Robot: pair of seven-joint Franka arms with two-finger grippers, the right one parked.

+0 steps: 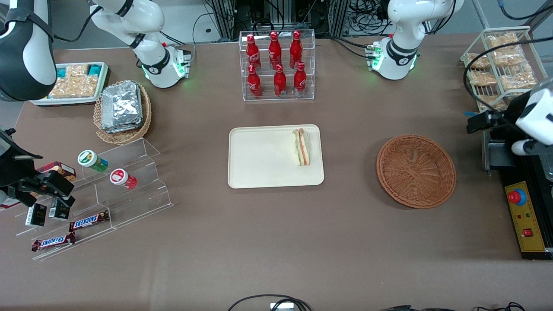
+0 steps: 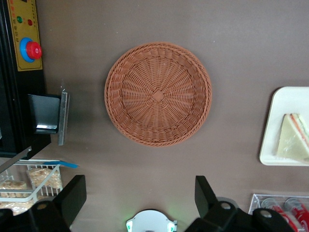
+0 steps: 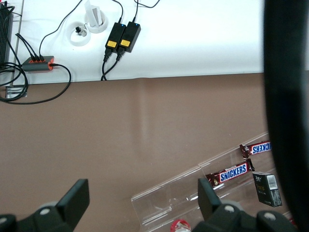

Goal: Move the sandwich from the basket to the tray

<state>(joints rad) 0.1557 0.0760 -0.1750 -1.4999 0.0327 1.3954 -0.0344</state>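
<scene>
A: Directly beneath the end effector (image 2: 140, 200), its fingers spread and holding nothing, lay the basket (image 2: 158, 94), bare.

B: And the sandwich (image 1: 301, 146)?

A: On the tray (image 1: 259, 160), at the end nearest the basket. Probably light, soft, slippery-wrapped; best pinched gently across its flat bread faces. Cola bottles (image 1: 274, 62) stood near.

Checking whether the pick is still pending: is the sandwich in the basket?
No, the sandwich lies on the tray; the basket holds nothing, with the open tool above it.

You can see the wrapped sandwich (image 1: 301, 147) lying on the cream tray (image 1: 259, 157), close to its rim nearest the basket (image 1: 416, 170). The round brown basket holds nothing. The gripper (image 2: 140, 203) hangs above it, fingers spread.
</scene>
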